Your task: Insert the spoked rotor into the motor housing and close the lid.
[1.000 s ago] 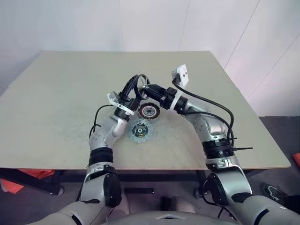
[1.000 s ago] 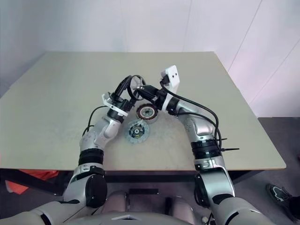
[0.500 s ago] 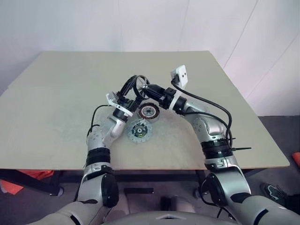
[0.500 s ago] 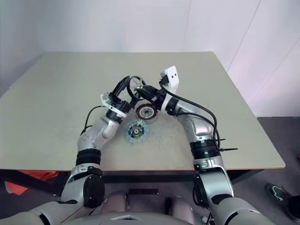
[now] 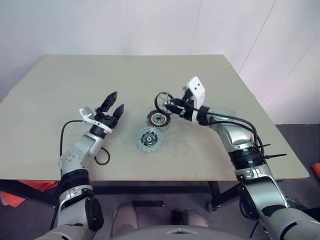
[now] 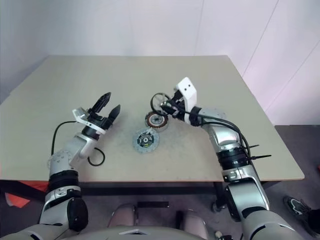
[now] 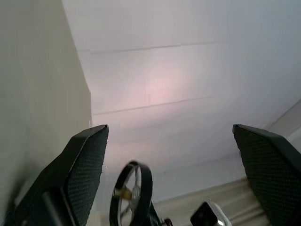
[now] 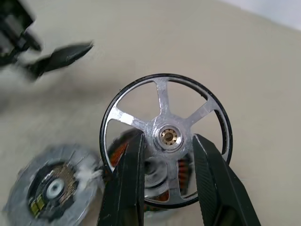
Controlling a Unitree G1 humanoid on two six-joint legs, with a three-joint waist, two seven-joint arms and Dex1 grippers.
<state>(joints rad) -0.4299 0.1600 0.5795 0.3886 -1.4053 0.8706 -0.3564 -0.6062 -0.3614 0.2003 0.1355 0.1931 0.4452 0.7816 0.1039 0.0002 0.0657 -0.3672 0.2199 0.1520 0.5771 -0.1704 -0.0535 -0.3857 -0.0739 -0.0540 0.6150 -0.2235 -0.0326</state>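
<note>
The thin round spoked rotor point(image 8: 165, 136), dark-rimmed with silvery spokes and a brass-coloured hub, is gripped upright in the right gripper point(image 8: 164, 165) just above the thick dark copper-wound motor housing point(image 5: 159, 119) on the beige table point(image 5: 60, 85). The flat bluish-silver lid point(image 5: 149, 139) lies beside the housing. The left gripper point(image 5: 112, 106) hovers well apart, jaws spread and empty.

Silver-grey arms point(image 5: 235, 137), black cables point(image 5: 67, 131)

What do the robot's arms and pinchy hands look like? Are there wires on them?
The arms are shiny silver-grey tubes with black rings at the joints. The left gripper and the right gripper each have two black fingers, with dotted pads inside. A small white camera box sits on each wrist, and black cables loop along both arms.
</note>
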